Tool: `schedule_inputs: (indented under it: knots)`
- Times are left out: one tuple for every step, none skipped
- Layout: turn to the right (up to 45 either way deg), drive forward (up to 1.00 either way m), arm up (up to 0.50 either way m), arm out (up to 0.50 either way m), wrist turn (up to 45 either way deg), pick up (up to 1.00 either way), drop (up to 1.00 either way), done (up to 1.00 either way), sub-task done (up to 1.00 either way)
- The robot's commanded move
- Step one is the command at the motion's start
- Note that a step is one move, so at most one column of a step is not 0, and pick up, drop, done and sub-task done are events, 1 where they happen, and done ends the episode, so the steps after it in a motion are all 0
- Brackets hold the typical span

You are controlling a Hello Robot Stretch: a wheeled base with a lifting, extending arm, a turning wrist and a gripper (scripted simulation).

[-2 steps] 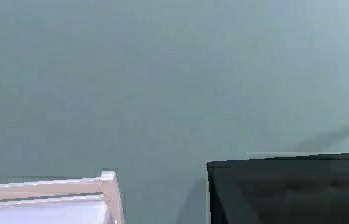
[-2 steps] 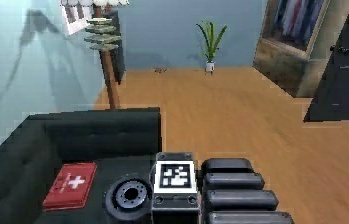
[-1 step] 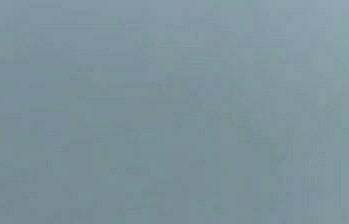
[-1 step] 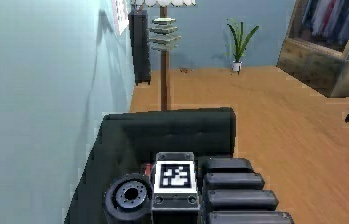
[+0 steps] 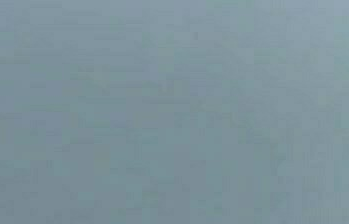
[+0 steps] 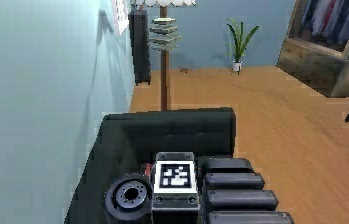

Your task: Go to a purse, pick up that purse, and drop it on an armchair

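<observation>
Here, dark round pincer [image 6: 132, 198] against boxy black armchair [image 6: 172, 135], its grip and load indiscernible; tiered floor lamp [image 6: 165, 40] beyond armchair.

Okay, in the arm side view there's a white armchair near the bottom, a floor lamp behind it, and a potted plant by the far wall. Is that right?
Not quite. The armchair is black, not white, as the arm side view shows. The rest holds: the floor lamp stands behind it, and the potted plant is by the far wall.
</observation>
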Motion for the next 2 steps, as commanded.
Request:
schedule_inputs:
  knots:
    - [0.0, 0.00, 0.00, 0.44, 0.0, 0.00, 0.00, 0.00, 0.00]
    - [0.0, 0.00, 0.00, 0.00, 45.0, 0.00, 0.00, 0.00, 0.00]
